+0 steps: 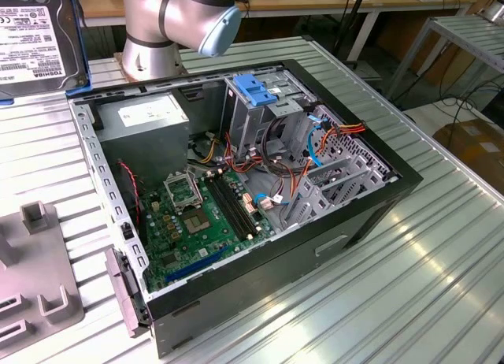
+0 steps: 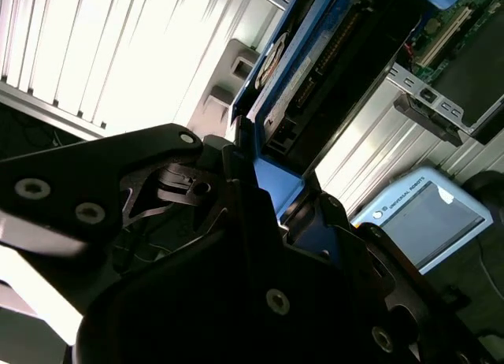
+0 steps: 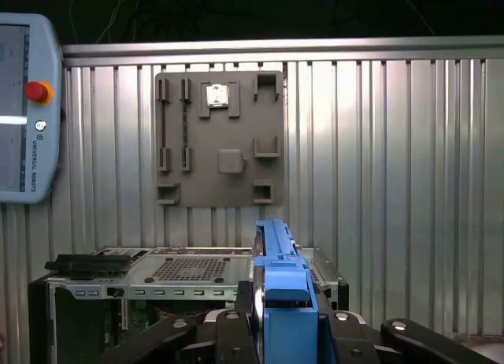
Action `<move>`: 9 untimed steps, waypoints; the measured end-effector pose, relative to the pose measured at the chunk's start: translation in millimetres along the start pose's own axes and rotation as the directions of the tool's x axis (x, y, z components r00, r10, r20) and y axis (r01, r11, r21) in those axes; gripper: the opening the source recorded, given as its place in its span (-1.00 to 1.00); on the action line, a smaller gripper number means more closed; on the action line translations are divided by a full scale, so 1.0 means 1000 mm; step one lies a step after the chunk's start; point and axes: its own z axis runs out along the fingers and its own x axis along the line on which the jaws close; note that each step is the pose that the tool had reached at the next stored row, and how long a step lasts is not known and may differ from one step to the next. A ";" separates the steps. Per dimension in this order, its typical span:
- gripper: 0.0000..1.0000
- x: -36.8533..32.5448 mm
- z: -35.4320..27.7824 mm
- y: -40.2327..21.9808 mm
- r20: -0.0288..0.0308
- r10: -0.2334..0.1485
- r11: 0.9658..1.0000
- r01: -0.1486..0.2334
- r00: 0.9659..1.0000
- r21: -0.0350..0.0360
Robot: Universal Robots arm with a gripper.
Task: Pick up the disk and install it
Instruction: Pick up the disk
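The gripper (image 3: pixel 285 323) is clamped on the disk (image 3: pixel 277 254), its jaws pressing the light-blue bracket from both sides. In the exterior view the disk hangs at ten o'clock from the open computer case (image 1: pixel 260 289), clear of it. Inside, a cage's blue handle (image 1: pixel 253 90) stands at one o'clock of the motherboard (image 1: pixel 205 214), with loose cables (image 1: pixel 331 135) at two. A grey fixture plate (image 1: pixel 35 277) lies at eight.

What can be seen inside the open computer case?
A green motherboard, a grey power supply, a metal drive cage with a blue handle, and coloured cables. The cage covers whatever lies beneath it.
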 end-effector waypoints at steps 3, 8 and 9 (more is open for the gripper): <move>-0.26 0.0000 0.0002 -0.0034 0.000 0.000 1.000 0.000 1.000 0.000; -0.26 -0.0002 0.0007 -0.0129 0.000 0.000 1.000 0.000 1.000 0.000; -0.26 -0.0002 0.0007 -0.0142 0.000 0.000 1.000 0.000 1.000 0.000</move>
